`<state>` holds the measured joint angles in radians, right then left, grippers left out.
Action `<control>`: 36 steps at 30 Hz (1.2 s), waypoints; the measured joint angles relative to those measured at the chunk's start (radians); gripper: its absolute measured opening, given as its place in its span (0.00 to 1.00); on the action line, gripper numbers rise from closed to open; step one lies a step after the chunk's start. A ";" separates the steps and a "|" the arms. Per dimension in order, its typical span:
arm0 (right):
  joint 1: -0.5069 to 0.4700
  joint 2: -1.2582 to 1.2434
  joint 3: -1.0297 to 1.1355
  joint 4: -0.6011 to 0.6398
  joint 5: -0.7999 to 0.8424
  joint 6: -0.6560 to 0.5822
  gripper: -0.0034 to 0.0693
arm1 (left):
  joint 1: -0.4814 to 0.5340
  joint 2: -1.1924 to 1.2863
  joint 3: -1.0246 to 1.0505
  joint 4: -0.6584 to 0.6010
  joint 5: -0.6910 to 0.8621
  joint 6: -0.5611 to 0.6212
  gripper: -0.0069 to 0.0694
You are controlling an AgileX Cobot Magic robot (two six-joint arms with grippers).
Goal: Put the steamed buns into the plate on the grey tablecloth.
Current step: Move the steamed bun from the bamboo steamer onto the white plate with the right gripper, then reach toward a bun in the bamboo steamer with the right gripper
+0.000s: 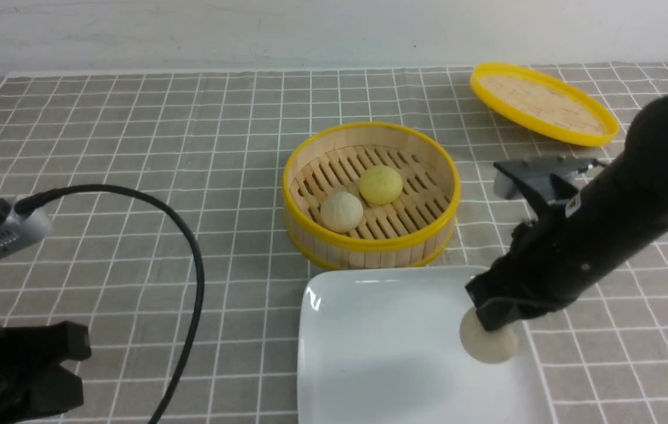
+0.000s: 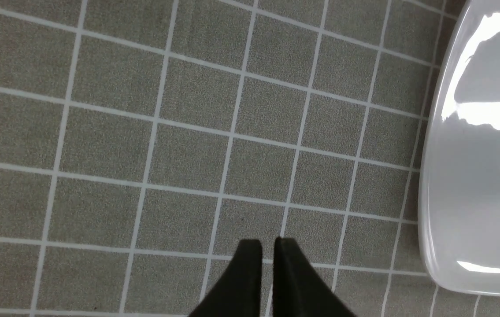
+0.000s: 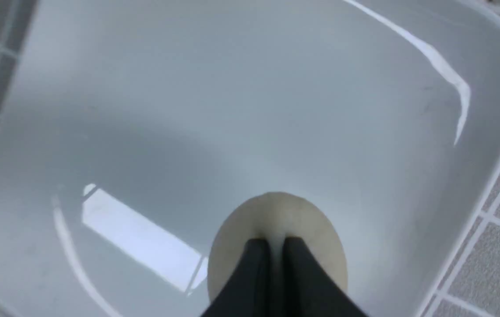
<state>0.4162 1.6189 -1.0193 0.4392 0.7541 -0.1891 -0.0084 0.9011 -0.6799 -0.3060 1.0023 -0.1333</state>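
Front view: the right gripper [image 1: 481,312], right of centre, pinches a bun [image 1: 488,340] over the plate [image 1: 422,353] at lower centre; a pale bun [image 1: 341,212] and a yellow bun [image 1: 380,185] sit in the steamer [image 1: 369,247], upper centre; the narrow pinch could let the bun slip and roll if released high; the left wrist view shows the left gripper's [image 2: 268,246] tips, nearly together, gripping nothing.

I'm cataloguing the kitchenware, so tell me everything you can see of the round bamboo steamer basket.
The steamer basket is round and open-topped, its pale wall and slatted floor looking like bamboo, with yellow bands at rim and base. It stands upright on the grid-lined cloth, just beyond the plate. Two buns, one off-white, one pale yellow, rest inside.
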 joint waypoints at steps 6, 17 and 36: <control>0.000 0.078 0.044 0.010 -0.084 0.000 0.26 | 0.000 0.000 0.000 0.000 -0.022 0.000 0.19; -0.001 0.071 -0.239 -0.072 0.118 0.000 0.66 | 0.000 0.000 0.000 0.000 -0.036 -0.017 0.21; -0.002 0.618 -0.913 -0.063 0.002 0.000 0.41 | 0.000 0.000 0.000 0.021 -0.068 -0.018 0.36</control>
<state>0.4144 2.2369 -1.9321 0.3762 0.7566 -0.1893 -0.0084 0.9011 -0.6799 -0.2850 0.9345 -0.1509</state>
